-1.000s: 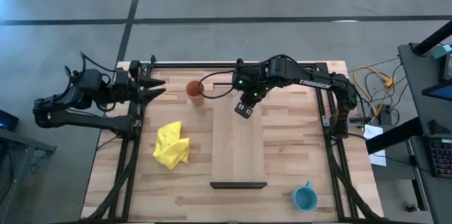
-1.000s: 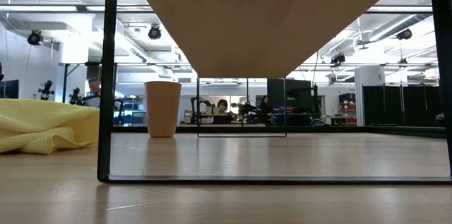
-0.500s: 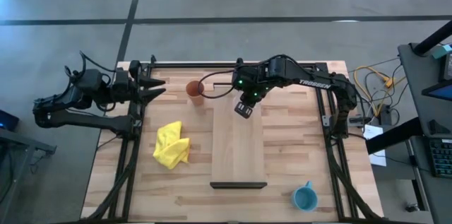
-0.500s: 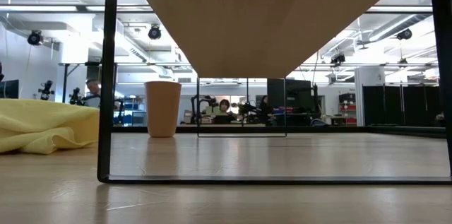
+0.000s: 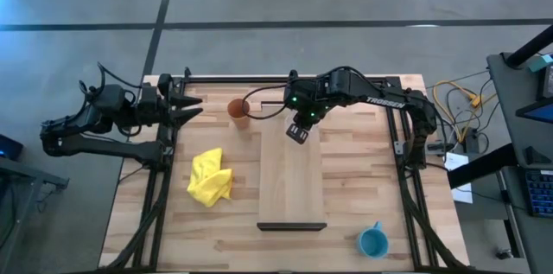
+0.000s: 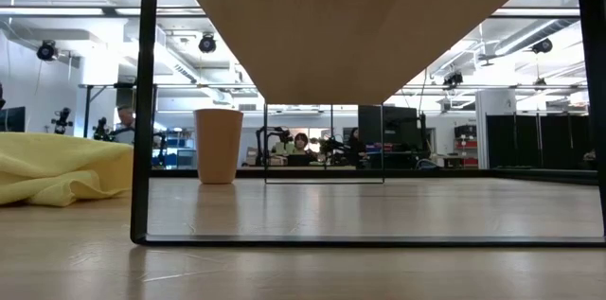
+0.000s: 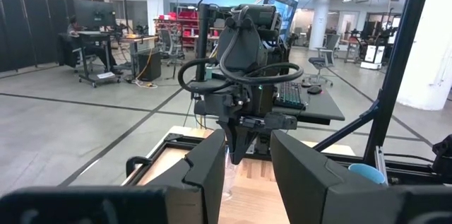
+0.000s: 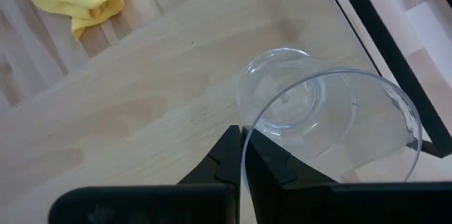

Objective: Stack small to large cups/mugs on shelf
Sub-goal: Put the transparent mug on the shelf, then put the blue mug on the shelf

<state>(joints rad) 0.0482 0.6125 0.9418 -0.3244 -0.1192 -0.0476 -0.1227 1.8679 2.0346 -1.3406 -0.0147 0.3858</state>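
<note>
**Glass mug held over shelf's far end**

Glass mug (image 8: 328,114) sits pinched by its rim in your right gripper (image 5: 297,132), fingers clenched on the wall, just above the shelf (image 5: 292,187) at its far end. Over the last second the gripper has crept slightly farther back; placement looks near. Orange-brown cup (image 5: 238,111) waits beside that end, blue mug (image 5: 372,242) off the near end. Your left gripper (image 7: 247,174) idles, released, well left of the shelf.
</note>
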